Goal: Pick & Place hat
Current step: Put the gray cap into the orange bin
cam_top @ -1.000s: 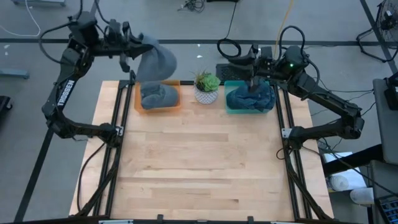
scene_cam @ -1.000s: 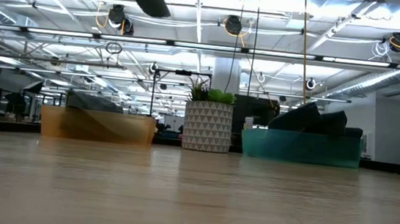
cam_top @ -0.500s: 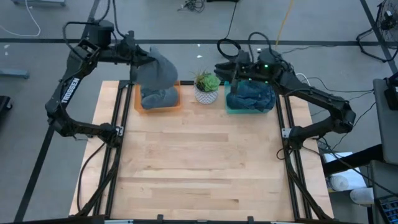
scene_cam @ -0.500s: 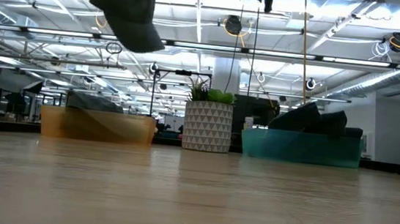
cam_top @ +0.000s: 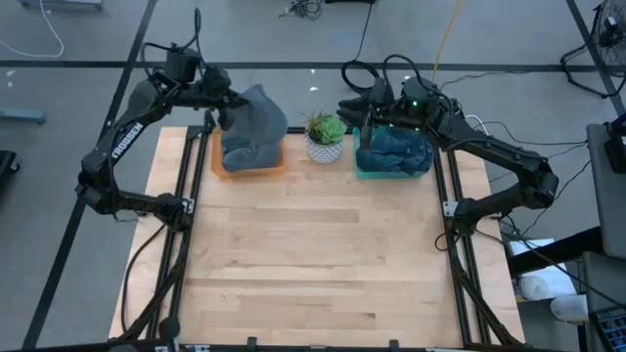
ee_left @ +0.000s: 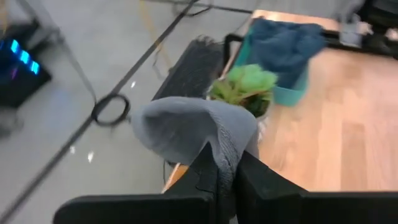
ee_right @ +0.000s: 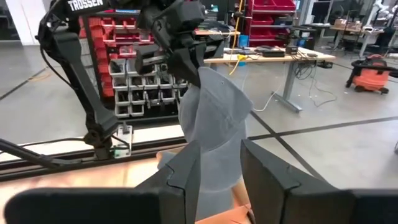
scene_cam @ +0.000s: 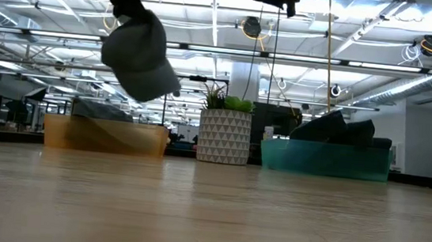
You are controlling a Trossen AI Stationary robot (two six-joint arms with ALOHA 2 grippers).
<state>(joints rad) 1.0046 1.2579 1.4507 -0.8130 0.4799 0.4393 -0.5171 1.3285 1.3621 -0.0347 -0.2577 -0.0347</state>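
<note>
A grey hat (cam_top: 254,115) hangs from my left gripper (cam_top: 225,102) over the orange bin (cam_top: 276,168), which holds more grey hats. In the low view the hat (scene_cam: 139,54) hangs well above table height, its brim pointing down. My left gripper (ee_left: 225,163) is shut on it. My right gripper (cam_top: 366,110) hovers open above the far left corner of the teal bin (cam_top: 360,171), which is full of blue hats (cam_top: 396,152), and touches nothing. The right wrist view looks past its open fingers (ee_right: 221,174) at the grey hat (ee_right: 214,124). My left gripper pinches the grey hat's upper end, a fold of cloth (ee_left: 225,148), between its two fingers. The fingers slant down from the table's far left side. The hat is lifted clear and hangs below them (scene_cam: 124,5), with the brim (scene_cam: 163,88) lowest.
A potted plant (cam_top: 324,137) in a patterned white pot stands between the two bins at the table's far edge. The wooden table (cam_top: 313,264) stretches bare toward the near edge. Black rails (cam_top: 181,235) run along both sides.
My left gripper has come down and toward the orange bin, and the hanging hat has dropped with it in the low view. My right gripper came down above the blue hats in the teal bin, moved toward the table's left, then held still.
</note>
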